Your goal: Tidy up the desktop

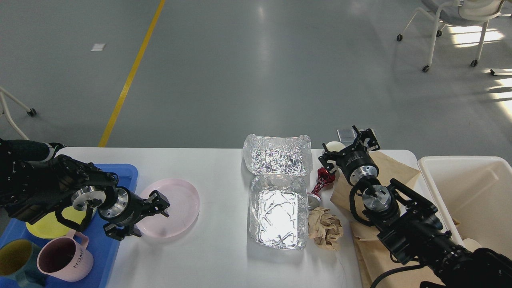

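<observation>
The white desktop point(208, 256) carries a pink plate point(176, 206) at its left, an open foil container point(278, 192) in the middle, a crumpled brown paper ball point(326, 229), a red foil wrapper point(323, 180) and a flat brown paper bag point(390, 168) under my right arm. My left gripper point(143, 217) is open and low at the plate's left rim, one finger over the plate and one by the blue tray. My right gripper point(349, 145) stands open at the far right edge, next to a small cream round object point(334, 146).
A blue tray point(108, 244) at the left holds a yellow plate point(46, 224), a pink mug point(64, 258) and a teal mug point(14, 260). A cream bin point(476, 192) stands at the right. A wheeled chair point(456, 24) is far off on the floor.
</observation>
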You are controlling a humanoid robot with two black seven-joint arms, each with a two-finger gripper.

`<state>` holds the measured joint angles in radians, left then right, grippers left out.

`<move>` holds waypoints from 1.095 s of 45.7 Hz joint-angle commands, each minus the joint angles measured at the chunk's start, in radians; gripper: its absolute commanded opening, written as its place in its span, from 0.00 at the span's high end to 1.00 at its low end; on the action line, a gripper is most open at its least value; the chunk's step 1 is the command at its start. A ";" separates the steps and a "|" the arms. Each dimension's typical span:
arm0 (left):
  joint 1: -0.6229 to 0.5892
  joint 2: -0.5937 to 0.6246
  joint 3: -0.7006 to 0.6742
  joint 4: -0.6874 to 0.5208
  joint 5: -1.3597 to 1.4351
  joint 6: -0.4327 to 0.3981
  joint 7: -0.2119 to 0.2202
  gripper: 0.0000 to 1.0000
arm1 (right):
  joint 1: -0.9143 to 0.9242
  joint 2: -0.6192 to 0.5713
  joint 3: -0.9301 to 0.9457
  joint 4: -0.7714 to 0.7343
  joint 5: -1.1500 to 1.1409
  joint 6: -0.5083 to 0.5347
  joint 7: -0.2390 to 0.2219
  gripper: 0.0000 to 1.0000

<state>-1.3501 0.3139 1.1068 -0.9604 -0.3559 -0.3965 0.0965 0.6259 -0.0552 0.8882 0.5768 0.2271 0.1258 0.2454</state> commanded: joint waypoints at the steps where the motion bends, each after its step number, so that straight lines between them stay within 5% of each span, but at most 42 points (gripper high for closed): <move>1: 0.000 0.001 -0.001 -0.003 -0.002 -0.005 0.000 0.12 | 0.000 0.000 0.000 0.000 0.000 0.000 0.000 0.00; 22: 0.049 0.011 -0.001 -0.008 -0.003 0.004 0.000 0.13 | 0.000 0.000 0.000 0.000 0.000 0.000 0.000 0.00; 30: 0.055 0.010 -0.001 0.000 -0.003 0.005 0.000 0.22 | 0.000 0.000 0.000 0.000 0.000 0.000 0.000 0.00; 50: 0.049 -0.004 0.005 0.006 -0.003 0.034 0.002 0.27 | 0.000 0.000 0.000 0.000 0.000 0.000 0.000 0.00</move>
<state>-1.3004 0.3102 1.1130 -0.9556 -0.3590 -0.3669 0.0979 0.6259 -0.0552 0.8882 0.5768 0.2270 0.1258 0.2454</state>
